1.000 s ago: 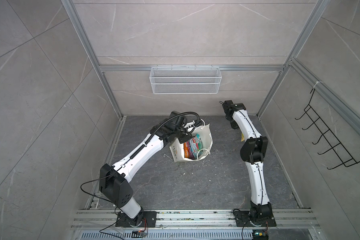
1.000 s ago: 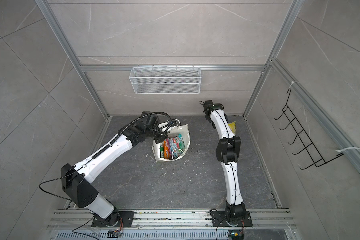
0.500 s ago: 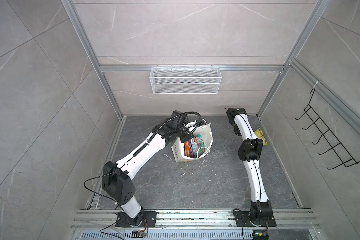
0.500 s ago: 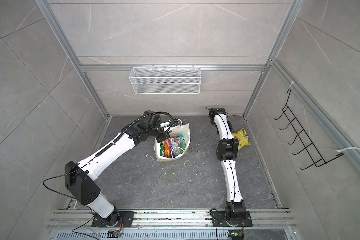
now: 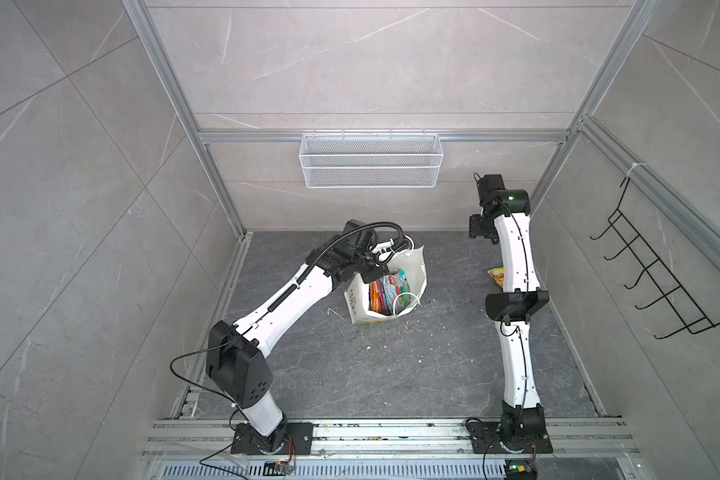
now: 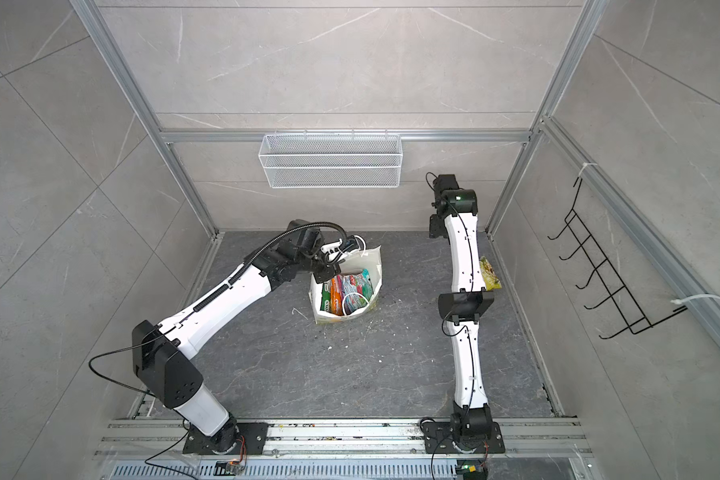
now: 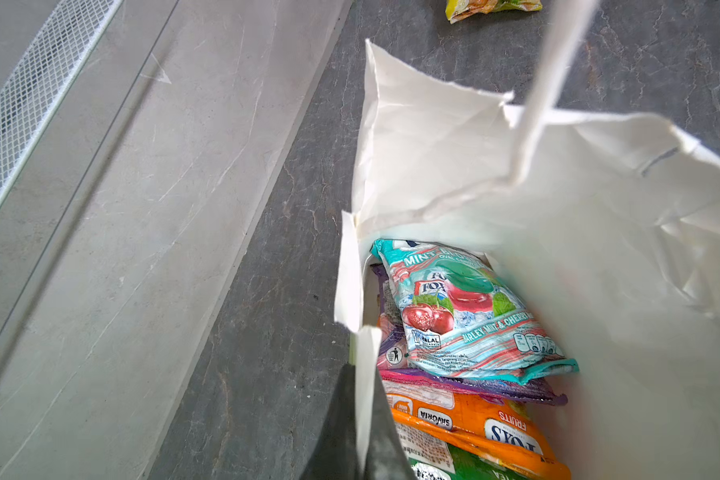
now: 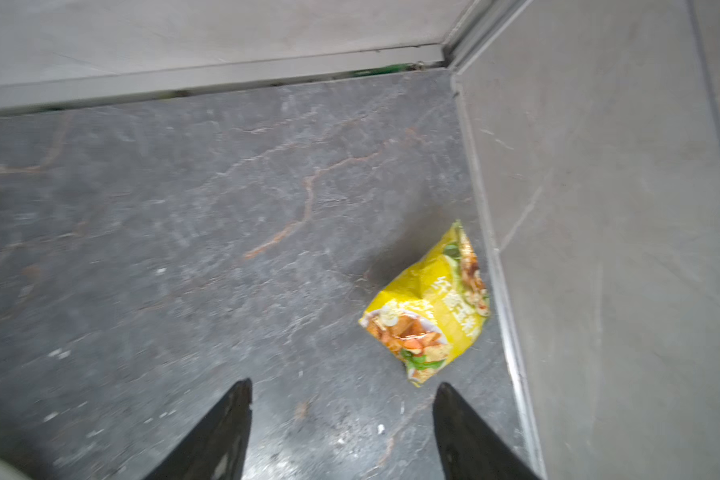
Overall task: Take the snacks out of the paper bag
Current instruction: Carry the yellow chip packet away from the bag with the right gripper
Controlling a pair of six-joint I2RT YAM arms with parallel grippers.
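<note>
Since a second ago: let go of the yellow chip bag (image 8: 429,307) with the right claw (image 8: 345,382), pressed together then, now spread wide and empty; drew the right arm (image 5: 512,249) up and back toward the far wall. Found the chip bag lying on the grey floor (image 8: 184,208), just beside the right wall, clear of the claw, partly hidden behind that arm in both top views. Counted as one snack out. Located the paper bag (image 5: 415,266) upright mid-floor, mouth upward, well apart from the chip bag. Read the left claw (image 7: 364,424) as pressed together, pinching the bag's rim on its left side and holding the mouth open. Inside, packed side by side: teal packet (image 7: 466,307), purple packet (image 7: 516,388), orange packet (image 7: 474,424), green packet (image 7: 466,465); possibly more beneath, not visible. Step in hand, by judgement: return the right claw over the mouth for the next packet. To do it well: keep the left pinch steady to hold the mouth wide; enter straight down, clear of the cord handle (image 5: 404,299) hanging in at the near rim; take the teal packet by its exposed edge; lift slowly and straight to avoid dragging glossy neighbours or tipping the light bag. Risk: tearing the thin rim at the pinch.
</note>
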